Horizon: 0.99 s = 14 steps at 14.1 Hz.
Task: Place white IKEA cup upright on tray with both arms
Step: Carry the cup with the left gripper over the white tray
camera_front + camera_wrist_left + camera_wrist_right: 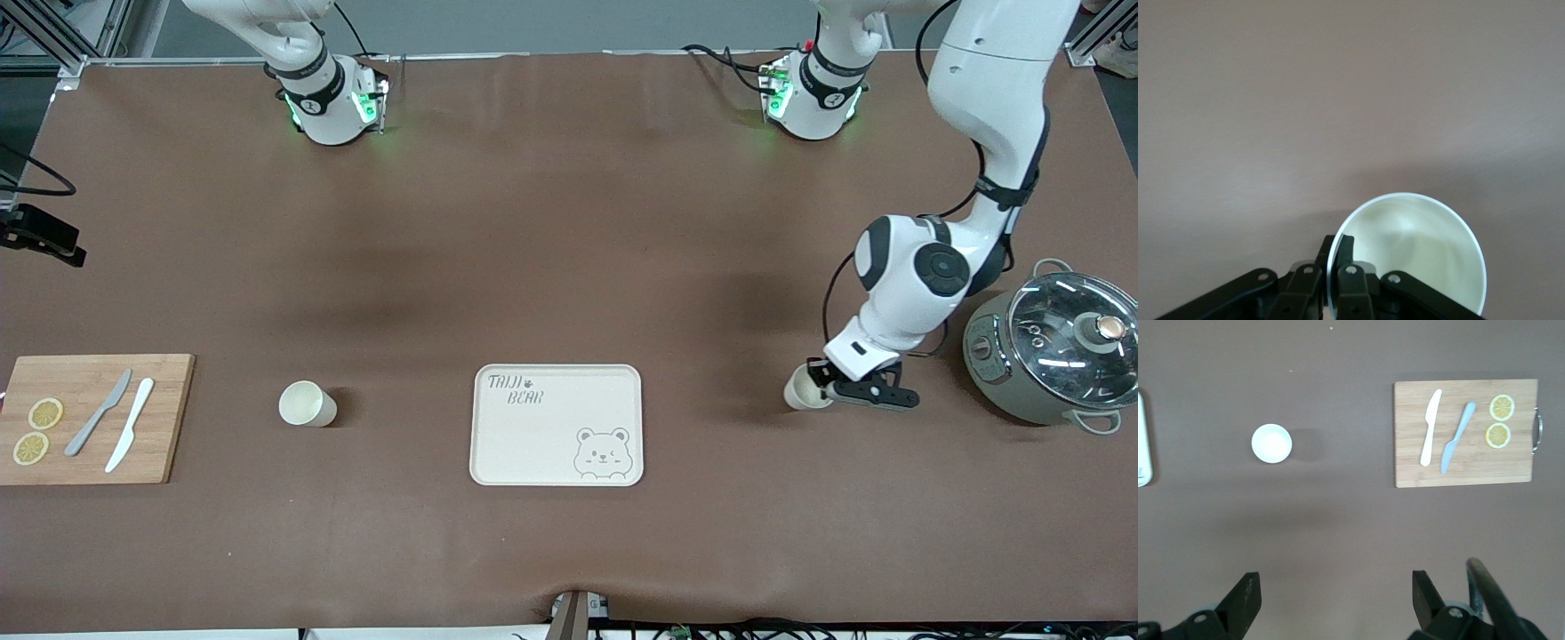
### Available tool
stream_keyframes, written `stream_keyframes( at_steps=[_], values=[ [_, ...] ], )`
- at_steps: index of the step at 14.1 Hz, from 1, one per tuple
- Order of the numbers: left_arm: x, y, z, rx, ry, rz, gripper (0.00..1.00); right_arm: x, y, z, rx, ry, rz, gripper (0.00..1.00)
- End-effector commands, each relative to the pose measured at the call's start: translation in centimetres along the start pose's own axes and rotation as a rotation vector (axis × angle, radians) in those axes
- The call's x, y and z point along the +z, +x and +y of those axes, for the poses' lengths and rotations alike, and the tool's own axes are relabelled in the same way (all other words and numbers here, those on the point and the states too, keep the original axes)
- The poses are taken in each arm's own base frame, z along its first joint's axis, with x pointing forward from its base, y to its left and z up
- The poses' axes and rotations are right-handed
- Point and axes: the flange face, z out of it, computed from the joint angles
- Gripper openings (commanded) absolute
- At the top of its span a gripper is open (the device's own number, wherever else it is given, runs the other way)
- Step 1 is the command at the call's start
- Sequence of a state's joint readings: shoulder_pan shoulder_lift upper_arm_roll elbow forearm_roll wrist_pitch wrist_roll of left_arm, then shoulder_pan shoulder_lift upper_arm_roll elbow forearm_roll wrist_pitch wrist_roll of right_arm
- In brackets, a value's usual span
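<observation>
A white cup point(803, 388) is low over the table between the cream tray point(556, 425) and the pot, and it is tilted. My left gripper point(822, 384) is shut on its rim. In the left wrist view one finger point(1346, 250) is inside the cup point(1418, 253) and the other is outside, so the gripper point(1336, 250) pinches the wall. I cannot tell whether the cup touches the table. A second white cup point(307, 404) stands upright toward the right arm's end, and it also shows in the right wrist view point(1271, 443). My right gripper point(1335, 593) is open and empty, high over the table.
A grey pot with a glass lid point(1053, 356) stands close beside the left arm's wrist. A wooden cutting board point(93, 418) with two knives and two lemon slices lies at the right arm's end. The tray holds nothing.
</observation>
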<state>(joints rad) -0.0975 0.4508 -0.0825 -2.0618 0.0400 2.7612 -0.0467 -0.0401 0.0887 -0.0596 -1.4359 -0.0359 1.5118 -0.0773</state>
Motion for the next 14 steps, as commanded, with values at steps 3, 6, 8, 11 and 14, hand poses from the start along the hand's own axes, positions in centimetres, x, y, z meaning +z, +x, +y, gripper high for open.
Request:
stream_keyframes(
  at_steps=[3, 6, 8, 11, 14],
  values=[
    [-3.2, 3.1, 9.6, -0.125, -0.014, -0.049, 0.00, 0.1, -0.3, 0.9, 0.066, 0.087, -0.010, 1.00],
    [-4.1, 4.6, 15.7, -0.195, -0.018, -0.074, 0.00, 0.6, -0.1, 0.8, 0.065, 0.087, -0.010, 1.00],
    [-3.4, 5.2, 20.1, -0.231, -0.007, -0.109, 0.00, 2.6, 0.9, 0.8, 0.062, 0.087, -0.040, 1.00],
    [-2.9, 6.1, 24.7, -0.272, 0.080, -0.088, 0.00, 6.7, 2.3, 0.6, 0.065, 0.086, -0.045, 1.00],
    [-1.1, 5.7, 29.4, -0.308, 0.087, -0.081, 0.00, 10.9, 2.6, -0.3, 0.057, 0.087, -0.042, 1.00]
  ],
)
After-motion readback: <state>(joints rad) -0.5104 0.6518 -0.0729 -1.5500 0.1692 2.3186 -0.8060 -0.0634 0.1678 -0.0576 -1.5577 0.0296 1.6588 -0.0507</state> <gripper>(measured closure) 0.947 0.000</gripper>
